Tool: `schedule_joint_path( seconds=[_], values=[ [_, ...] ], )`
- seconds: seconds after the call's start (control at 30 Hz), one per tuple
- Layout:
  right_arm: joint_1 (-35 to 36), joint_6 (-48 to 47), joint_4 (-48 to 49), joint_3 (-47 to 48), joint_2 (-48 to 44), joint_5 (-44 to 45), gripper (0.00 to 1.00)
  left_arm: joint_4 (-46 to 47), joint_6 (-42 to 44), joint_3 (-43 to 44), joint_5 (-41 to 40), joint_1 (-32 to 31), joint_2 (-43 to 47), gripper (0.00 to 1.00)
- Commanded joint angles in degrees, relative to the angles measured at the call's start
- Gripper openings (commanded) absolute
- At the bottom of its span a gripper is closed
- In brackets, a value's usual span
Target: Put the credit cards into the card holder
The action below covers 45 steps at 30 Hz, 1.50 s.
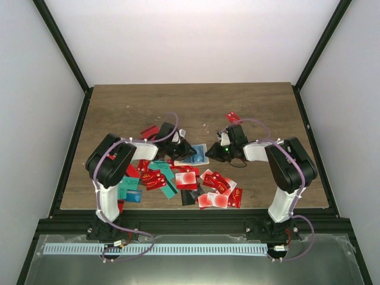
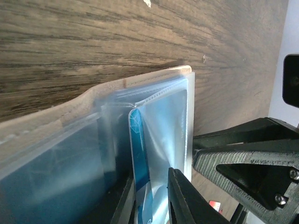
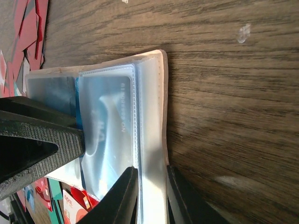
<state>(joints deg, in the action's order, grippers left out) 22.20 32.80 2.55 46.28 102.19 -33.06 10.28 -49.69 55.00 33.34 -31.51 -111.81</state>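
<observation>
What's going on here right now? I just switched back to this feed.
Both arms are working at the open card holder in the middle of the table. The right gripper pinches the holder's edge, steadying it. The left gripper has a blue card between its fingers, standing among the holder's clear sleeves; whether it is gripping the card is unclear. Many more credit cards lie loose on the near side of the table.
</observation>
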Motion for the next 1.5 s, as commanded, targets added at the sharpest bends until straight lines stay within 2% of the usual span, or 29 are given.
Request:
schedule_joint_path(
  seconds=[0.0, 0.1, 0.3, 0.53, 0.6, 0.7, 0.73, 0.77, 0.97, 1.07, 1.13, 1.23, 1.47],
  values=[
    [-0.2, -0.8, -0.4, 2.5, -1.5, -1.5, 0.19, -6.4, 2.3, 2.2, -2.7, -1.2, -0.8, 0.23],
    [-0.3, -1.0, -0.9, 2.8, -1.9, -1.0, 0.19, -9.9, 3.4, 3.3, -4.4, -1.5, 0.1, 0.32],
    [-0.3, -1.9, -2.4, 3.5, -3.2, -0.2, 0.19, -19.2, 6.3, 5.4, -9.3, -1.8, 3.3, 0.57],
    [-0.2, -3.2, -3.2, 4.2, -4.9, -0.8, 0.19, -25.4, 9.3, 6.9, -11.5, -1.9, 7.9, 0.84],
    [-0.3, -3.6, -2.8, 4.3, -5.4, -1.9, 0.20, -27.0, 10.6, 7.1, -12.7, -1.9, 9.0, 0.88],
    [-0.3, -3.7, -1.4, 4.1, -6.1, -5.8, 0.21, -31.2, 13.1, 7.8, -16.5, -1.9, 10.6, 0.89],
    [-0.2, -3.5, -0.9, 3.9, -6.4, -6.6, 0.22, -31.7, 13.8, 7.9, -17.8, -1.9, 10.9, 0.87],
    [-0.3, -3.1, -0.1, 3.5, -6.6, -7.7, 0.22, -32.2, 14.5, 7.9, -19.0, -1.9, 11.3, 0.81],
    [-0.3, 1.2, 6.7, 1.2, -5.4, -14.6, 0.23, -31.5, 19.1, 8.1, -20.1, -1.9, 11.2, 0.31],
    [-0.3, 2.6, 7.8, 1.4, -3.6, -15.0, 0.23, -30.5, 19.9, 8.5, -18.9, -1.9, 10.1, 0.18],
    [-0.3, 3.2, 8.0, 1.7, -2.5, -14.8, 0.23, -29.8, 20.2, 8.8, -18.2, -1.9, 9.3, 0.12],
    [-0.3, 3.9, 8.2, 2.0, -1.1, -14.8, 0.23, -29.6, 20.4, 9.2, -17.9, -2.0, 7.9, 0.08],
    [-0.3, 4.2, 8.3, 2.6, 1.5, -14.8, 0.23, -28.5, 20.9, 9.6, -15.8, -2.4, 5.0, 0.08]
  ],
)
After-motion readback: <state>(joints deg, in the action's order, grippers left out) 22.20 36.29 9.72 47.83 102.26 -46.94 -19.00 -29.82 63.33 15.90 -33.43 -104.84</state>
